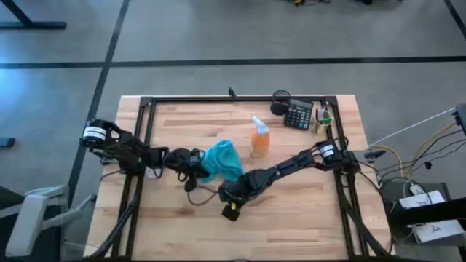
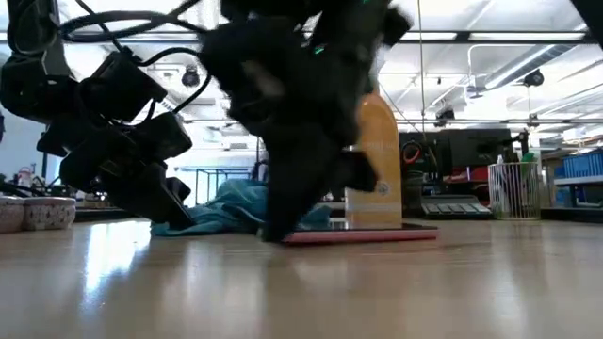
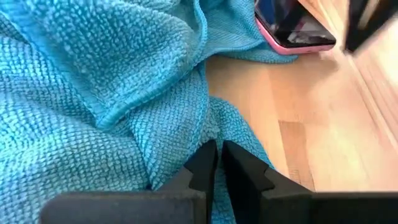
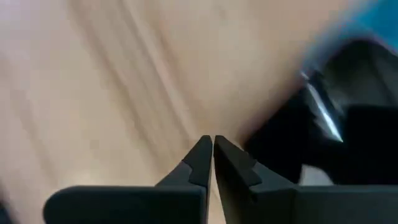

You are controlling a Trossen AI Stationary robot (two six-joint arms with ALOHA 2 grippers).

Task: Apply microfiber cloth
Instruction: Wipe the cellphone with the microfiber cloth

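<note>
The turquoise microfiber cloth (image 1: 222,160) lies crumpled on the table's middle, and one edge of it drapes over a black phone in a pink case (image 3: 292,34). My left gripper (image 3: 219,155) comes from the table's left and is shut at the cloth's left side (image 1: 195,161). My right gripper (image 4: 213,146) is shut and reaches down to the wood just near of the cloth (image 1: 233,200), beside the phone's end (image 2: 311,235). The orange spray bottle (image 1: 260,138) stands upright just to the right of the cloth. My left gripper has its shut fingertips (image 3: 208,155) on a fold at the cloth's edge (image 3: 186,134), coming in low from the table's left. The fingers themselves hide whether they pinch one layer or several. The cloth lies slack on the table. My right gripper's tips hang over bare wood; whether they touch the table or the phone I cannot tell.
A calculator (image 1: 298,115), a dark round cup (image 1: 280,98) and a small holder (image 1: 322,118) sit at the far right corner. A black frame rail (image 1: 240,98) runs around the tabletop. Bare wood shows along the near edge (image 1: 291,233).
</note>
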